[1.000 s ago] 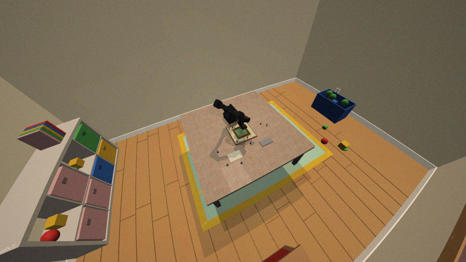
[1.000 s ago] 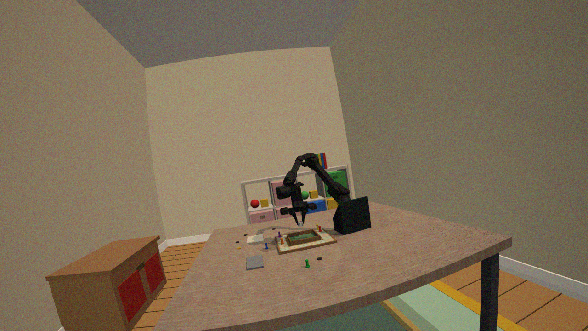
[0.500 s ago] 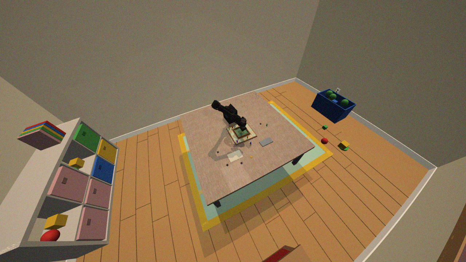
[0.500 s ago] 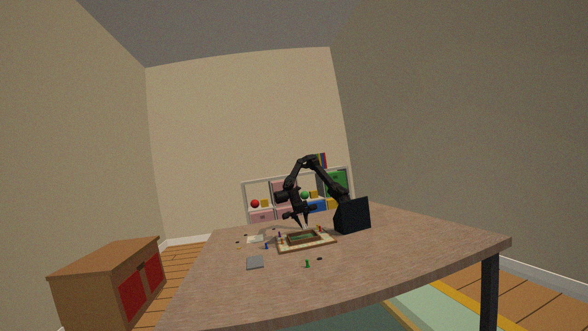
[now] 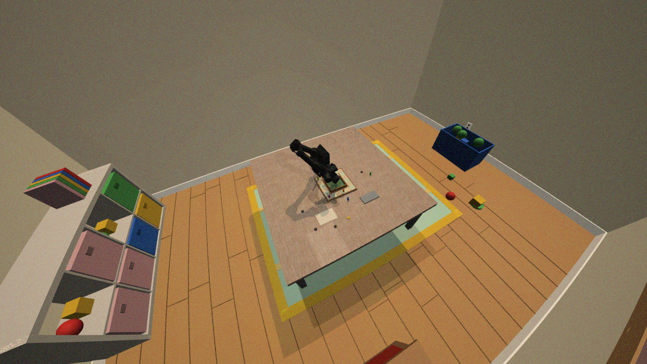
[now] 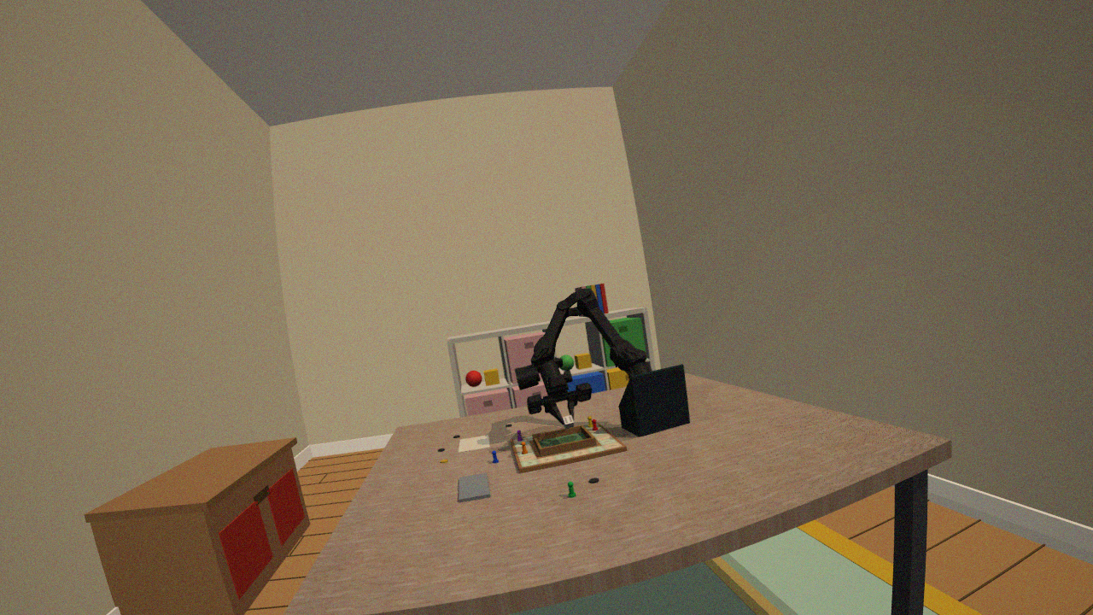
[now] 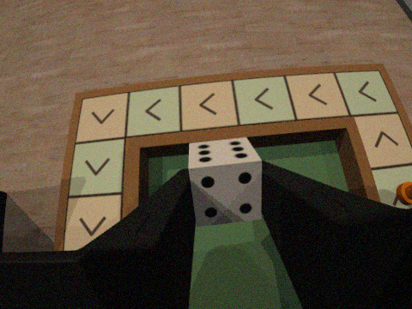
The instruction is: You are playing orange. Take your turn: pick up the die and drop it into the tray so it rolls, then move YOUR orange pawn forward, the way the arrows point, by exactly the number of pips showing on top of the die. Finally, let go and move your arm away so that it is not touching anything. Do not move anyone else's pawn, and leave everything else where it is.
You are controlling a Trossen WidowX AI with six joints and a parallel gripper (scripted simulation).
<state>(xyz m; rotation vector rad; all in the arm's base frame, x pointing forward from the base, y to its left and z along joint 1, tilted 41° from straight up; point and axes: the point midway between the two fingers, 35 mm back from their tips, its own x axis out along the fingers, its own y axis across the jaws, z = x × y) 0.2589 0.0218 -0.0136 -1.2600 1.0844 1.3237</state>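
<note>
My gripper (image 7: 222, 175) (image 6: 566, 420) is shut on the white die (image 7: 227, 180) (image 6: 568, 419) and holds it above the green-floored tray (image 7: 165, 139) (image 6: 539, 449) in the middle of the board. In the wrist view one face of the die shows six pips and another shows four. The orange pawn (image 6: 524, 448) (image 7: 405, 193) stands on a green square of the board's arrow track, at the right in the wrist view. The board (image 6: 569, 463) (image 7: 103, 90) lies flat on the table. In the top view the arm hides part of the tray.
A purple pawn (image 6: 519, 436), a yellow pawn (image 6: 590, 421) and a red pawn (image 6: 594, 424) stand on the board. A blue pawn (image 6: 494, 457) (image 5: 348, 199) and a green pawn (image 6: 570, 489) (image 5: 370, 173) stand off it. A grey slab (image 6: 473, 488) (image 5: 369, 197) and a pale sheet (image 5: 326, 216) lie nearby.
</note>
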